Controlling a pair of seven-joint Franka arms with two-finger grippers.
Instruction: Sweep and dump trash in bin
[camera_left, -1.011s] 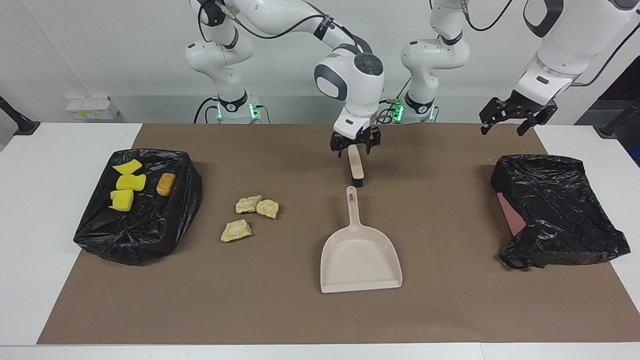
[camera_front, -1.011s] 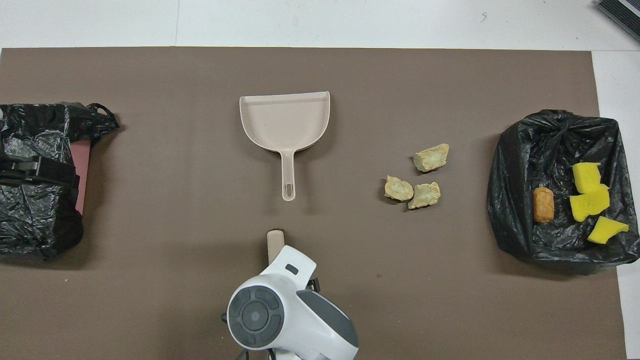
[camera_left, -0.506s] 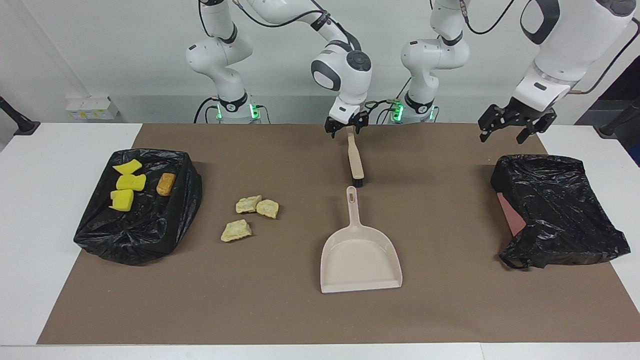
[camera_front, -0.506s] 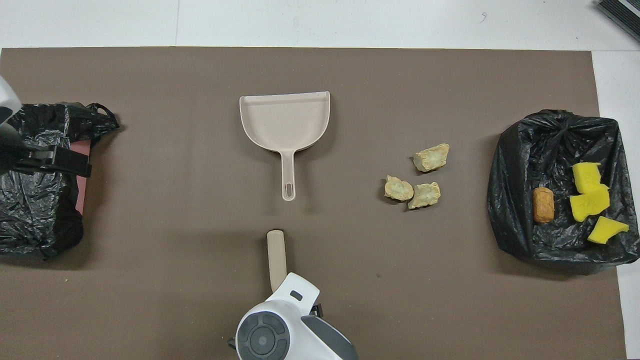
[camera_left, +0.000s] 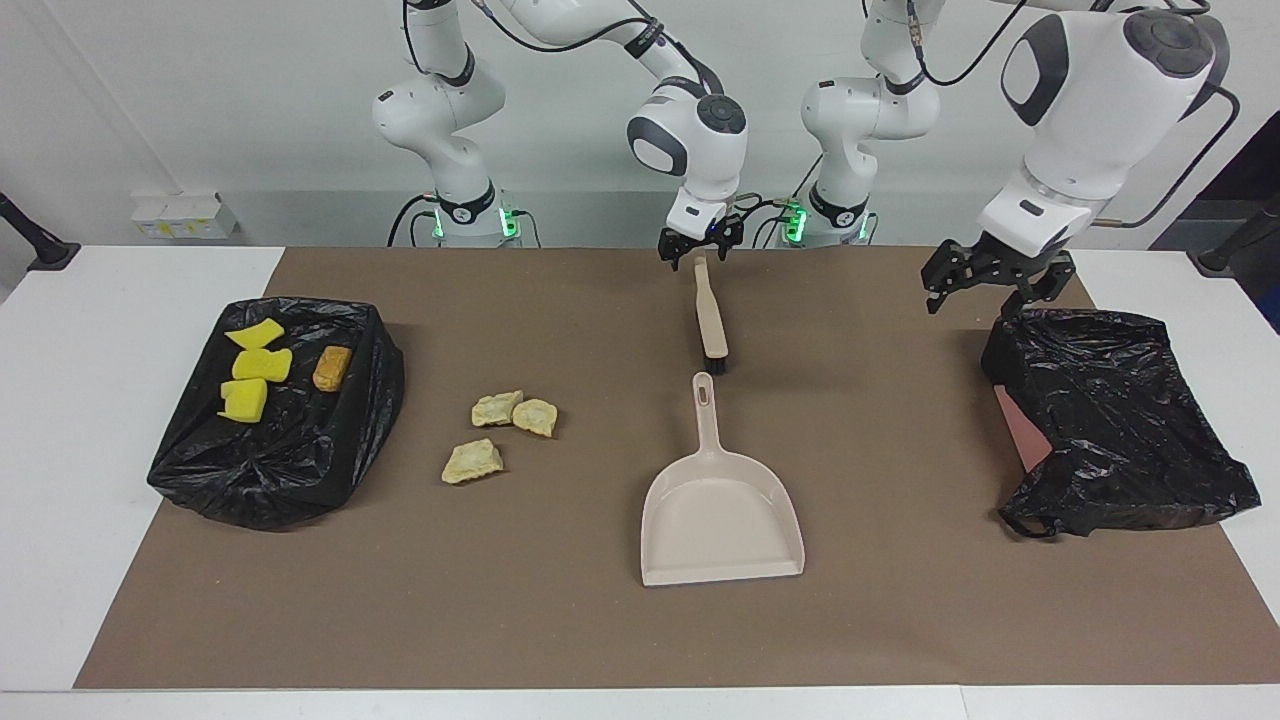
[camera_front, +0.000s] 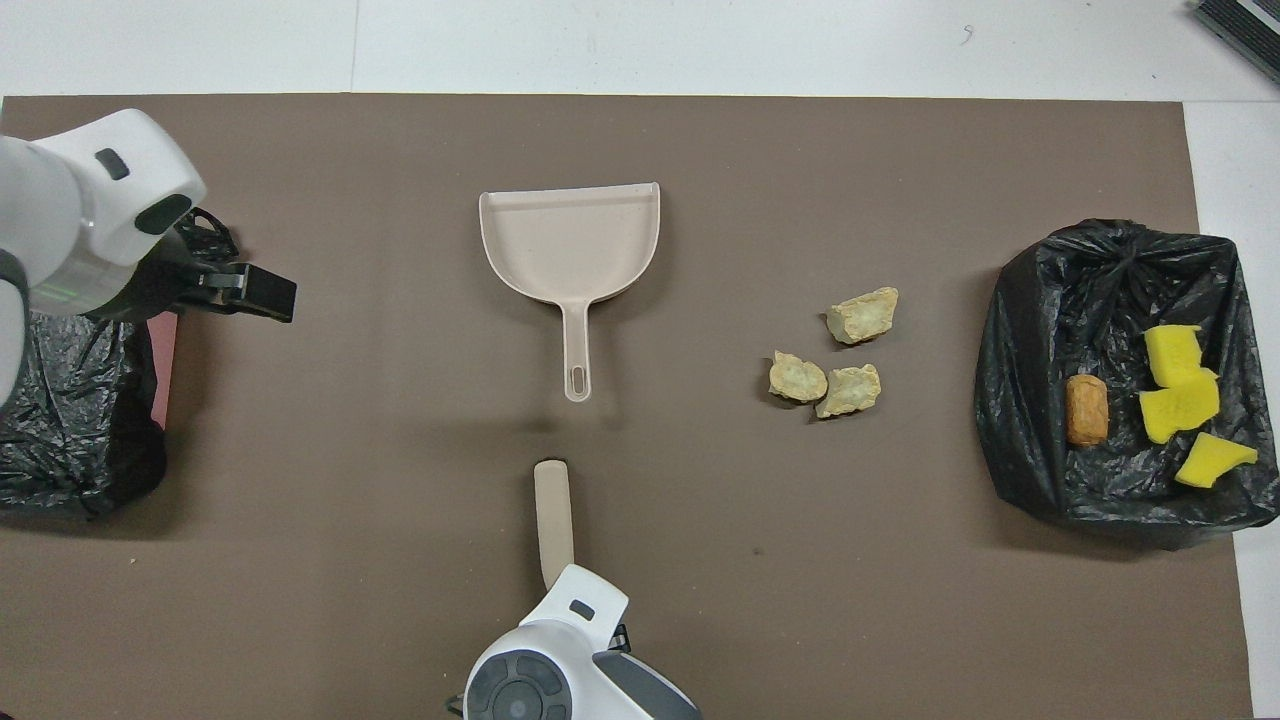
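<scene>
Facing view: the trash lies in two lots, both toward the right arm's end of the surface from the dustpan (camera_left: 720, 520). Three pale tan crumbly chunks (camera_left: 534, 416) sit loose on the brown mat (camera_left: 600, 620), two touching and one just beside them. Three bright yellow chunks (camera_left: 262, 364) and one orange-brown chunk (camera_left: 332, 368) rest on top of a black-bagged bin (camera_left: 300, 450). The brush (camera_left: 711, 320) lies nearer the robots than the dustpan, its dark bristles just off the dustpan's handle tip. The right pincer (camera_left: 698, 252) is at the brush's handle end; it is still partly open; whether it is closing on the handle cannot be told. The left pincer (camera_left: 985, 285) hangs open and empty over the edge of a second black-bagged bin (camera_left: 1120, 420), toward the left arm's end from the dustpan; a strip of pink wall shows under that bag. Overhead view: the tan chunks look rough and spongy, the yellow ones clean-cut. The right arm's wrist hides its pincer and the brush's handle end, and the left arm covers part of the second bin.
</scene>
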